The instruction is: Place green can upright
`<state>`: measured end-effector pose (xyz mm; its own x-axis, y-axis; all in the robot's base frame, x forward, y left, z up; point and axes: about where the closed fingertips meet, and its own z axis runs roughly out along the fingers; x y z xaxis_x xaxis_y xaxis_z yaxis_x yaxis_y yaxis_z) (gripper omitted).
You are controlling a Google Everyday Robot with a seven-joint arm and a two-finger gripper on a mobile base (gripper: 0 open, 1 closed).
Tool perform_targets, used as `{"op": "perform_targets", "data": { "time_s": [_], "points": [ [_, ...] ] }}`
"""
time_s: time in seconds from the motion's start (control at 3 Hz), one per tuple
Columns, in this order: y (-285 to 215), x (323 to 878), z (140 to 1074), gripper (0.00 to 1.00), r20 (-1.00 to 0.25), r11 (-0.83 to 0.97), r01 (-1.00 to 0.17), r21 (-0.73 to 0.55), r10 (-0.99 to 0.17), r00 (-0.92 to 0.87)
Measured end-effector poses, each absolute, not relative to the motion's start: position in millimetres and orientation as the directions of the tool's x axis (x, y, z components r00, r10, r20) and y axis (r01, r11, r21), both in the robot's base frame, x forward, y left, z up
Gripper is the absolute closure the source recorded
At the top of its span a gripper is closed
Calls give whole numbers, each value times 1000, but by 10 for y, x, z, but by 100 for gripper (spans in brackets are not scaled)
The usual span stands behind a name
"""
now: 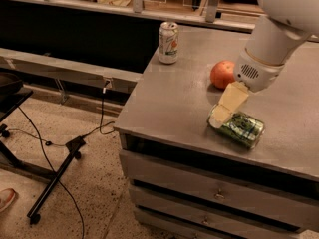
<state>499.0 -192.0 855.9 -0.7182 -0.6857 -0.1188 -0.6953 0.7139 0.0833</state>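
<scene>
Risk begins with the green can, which lies on its side on the counter, near the front edge, silver top turned toward the left. The gripper reaches down from the white arm and meets the can at that silver end; whether the jaws are wide or closed around it I cannot tell. A round can on its side is likely to roll, so a push that lands off-centre could send it toward the front edge and off the counter. If the hold is only on the rim, the smooth metal may slip as it is tipped up, and the can could fall back over. Just behind the gripper sits an orange fruit, which a wide swing might knock. A white-silver can stands upright well apart at the back corner.
</scene>
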Motion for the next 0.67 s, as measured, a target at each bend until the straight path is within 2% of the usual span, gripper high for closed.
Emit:
{"op": "perform_targets", "data": {
  "time_s": [0.33,0.67],
  "points": [
    [-1879,4964,8565,0,-137,725,-681,102,-668,-732],
    [-1826,4961,8515,0,-159,670,-742,-28,-735,-659]
  ]
}}
